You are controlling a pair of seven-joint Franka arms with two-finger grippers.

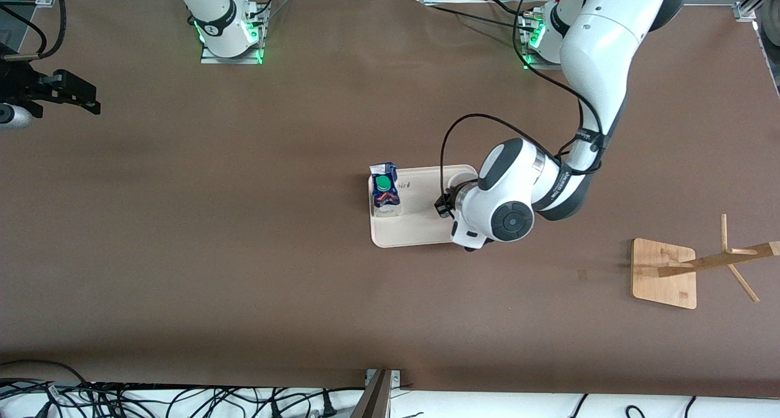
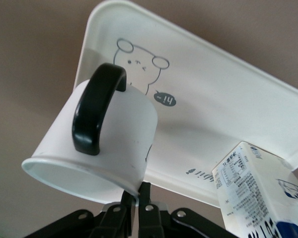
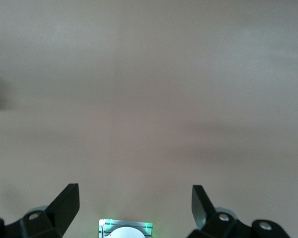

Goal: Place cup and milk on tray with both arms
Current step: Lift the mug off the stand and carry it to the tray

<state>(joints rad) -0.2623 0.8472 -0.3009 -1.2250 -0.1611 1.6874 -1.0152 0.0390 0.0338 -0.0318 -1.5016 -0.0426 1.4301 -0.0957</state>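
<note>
Left wrist view alone shows the left hand (image 2: 135, 210) pinching the cup's (image 2: 102, 144) rim over the tray (image 2: 228, 104); the right hand (image 3: 134, 206) waits, fingers wide.

Milk (image 1: 384, 187) on tray (image 1: 414, 232), toward right arm's end; cup (image 2: 102, 144) over tray.

On my feed: desk (image 1: 244, 223) under matt brown covering; tray (image 2: 228, 99) smooth, cream, satin plastic-looking; cup (image 2: 119, 134) smooth white with glossy black handle; milk (image 2: 258, 193) of printed carton board; rack (image 1: 664, 272) of pale bare wood; arm shells (image 1: 597, 46) glossy white.
</note>
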